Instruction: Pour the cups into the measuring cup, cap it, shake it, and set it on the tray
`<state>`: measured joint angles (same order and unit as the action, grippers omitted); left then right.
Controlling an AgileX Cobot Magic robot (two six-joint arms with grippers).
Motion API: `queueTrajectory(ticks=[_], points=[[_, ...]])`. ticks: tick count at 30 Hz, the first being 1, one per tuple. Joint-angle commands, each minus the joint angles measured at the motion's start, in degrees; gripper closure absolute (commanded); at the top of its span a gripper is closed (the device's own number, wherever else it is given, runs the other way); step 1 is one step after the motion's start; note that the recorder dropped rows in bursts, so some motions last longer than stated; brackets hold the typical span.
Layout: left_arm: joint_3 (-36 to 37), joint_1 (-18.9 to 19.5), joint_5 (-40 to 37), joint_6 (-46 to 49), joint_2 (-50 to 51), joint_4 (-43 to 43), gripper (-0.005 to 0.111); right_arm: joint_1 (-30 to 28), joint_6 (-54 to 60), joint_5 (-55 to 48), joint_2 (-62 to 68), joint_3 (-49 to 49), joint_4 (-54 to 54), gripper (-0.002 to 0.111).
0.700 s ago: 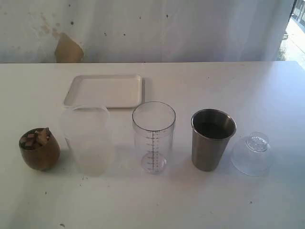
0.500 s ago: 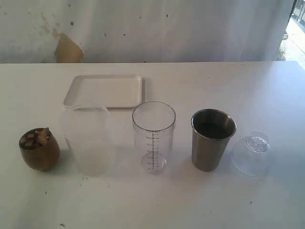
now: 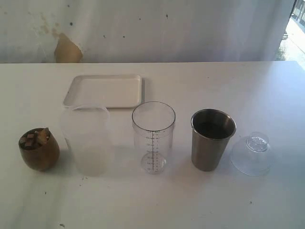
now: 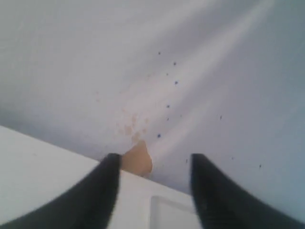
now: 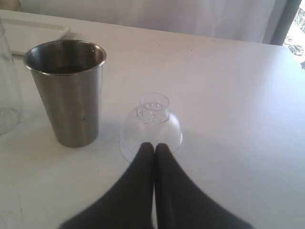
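Note:
The clear measuring cup (image 3: 153, 137) stands mid-table, uncapped. The brown wooden cup (image 3: 39, 148), holding small pieces, sits at the far left. The steel tumbler (image 3: 212, 139) (image 5: 67, 93) stands right of the measuring cup. A clear domed cap (image 3: 252, 153) (image 5: 151, 127) lies at the right. The white tray (image 3: 104, 90) (image 4: 174, 213) lies behind. Neither arm shows in the exterior view. My left gripper (image 4: 153, 162) is open and empty, aimed at the back wall. My right gripper (image 5: 154, 148) is shut on nothing, held above the table well back from the cap.
A wider milky translucent tub (image 3: 87, 139) stands between the wooden cup and the measuring cup. A white wall with a brown patch (image 3: 66, 48) (image 4: 138, 160) runs behind the table (image 3: 152, 200).

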<state>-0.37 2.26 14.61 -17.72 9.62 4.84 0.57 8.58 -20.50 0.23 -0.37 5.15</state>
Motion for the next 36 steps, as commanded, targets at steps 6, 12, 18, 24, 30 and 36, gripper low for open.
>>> queueTrajectory(ticks=[6, 12, 18, 24, 30, 36], points=[[-0.4, -0.2, 11.4, -18.0, 19.5, -29.9, 0.002, 0.1, 0.0, 0.4, -0.2, 0.4, -0.3, 0.108], [-0.4, -0.2, 21.5, -19.5, 36.7, -37.9, 0.002, 0.1, 0.0, 0.4, -0.2, 0.4, -0.3, 0.108], [-0.4, -0.2, 31.2, -11.2, 51.8, -37.1, 0.002, 0.1, -0.9, 0.4, -0.2, 0.4, -0.3, 0.108], [-0.4, -0.2, 39.8, -4.9, 62.7, -36.5, 0.002, 0.1, -0.9, 0.4, -0.2, 0.4, -0.3, 0.108], [-3.8, -0.2, 40.6, -2.7, 71.7, -38.2, 0.002, 0.1, -0.9, 0.4, -0.2, 0.4, -0.3, 0.108], [-8.7, -0.2, 38.0, -1.1, 80.4, -36.6, 0.002, 0.1, -0.9, 0.4, -0.2, 0.4, -0.3, 0.108]])
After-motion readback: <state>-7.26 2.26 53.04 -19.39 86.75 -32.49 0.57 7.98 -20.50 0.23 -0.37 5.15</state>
